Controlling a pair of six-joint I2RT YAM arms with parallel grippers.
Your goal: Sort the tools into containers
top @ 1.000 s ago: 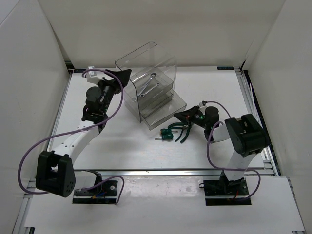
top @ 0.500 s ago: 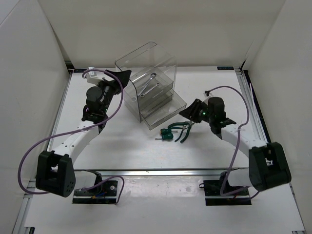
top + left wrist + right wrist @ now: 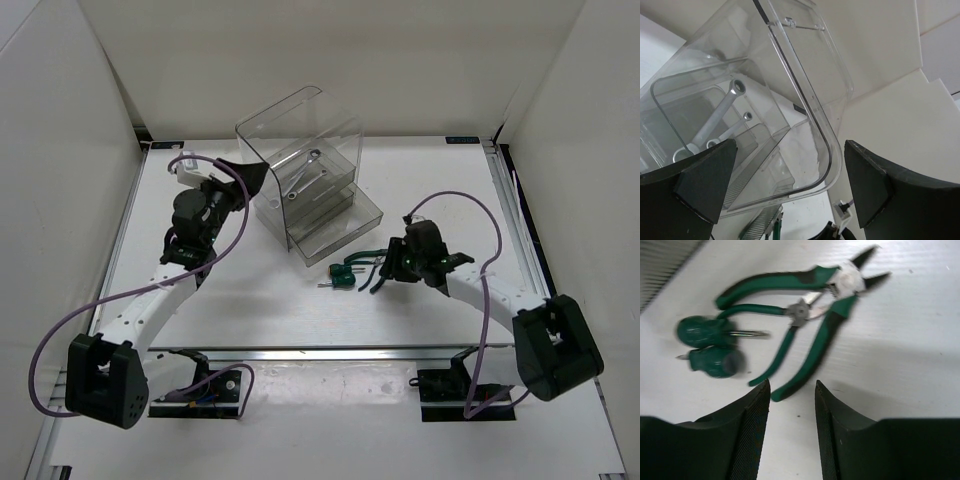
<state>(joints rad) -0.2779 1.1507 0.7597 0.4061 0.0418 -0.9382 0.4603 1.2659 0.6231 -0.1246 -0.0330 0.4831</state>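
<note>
The clear organiser (image 3: 318,200) stands at the table's middle back, its lower drawers pulled out a little. Two silver wrenches (image 3: 305,170) lie in its top drawer; they also show in the left wrist view (image 3: 715,120). My left gripper (image 3: 243,172) is open and empty, its jaws on either side of the organiser's curved left corner (image 3: 827,150). Green-handled pliers (image 3: 820,300) and two stubby green screwdrivers (image 3: 707,345) lie on the table in front of the organiser (image 3: 345,275). My right gripper (image 3: 792,385) is open and empty, just above the ends of the pliers' handles.
White walls close in the table on three sides. A metal rail (image 3: 330,353) runs along the near edge. The purple cables (image 3: 470,205) loop beside each arm. The ribbed front of a pulled-out drawer (image 3: 662,260) shows at the top left of the right wrist view.
My right arm has stretched out and its gripper has come down and towards the near edge, over the pliers' handles. My left arm has shifted slightly down and left, still at the organiser's corner.
</note>
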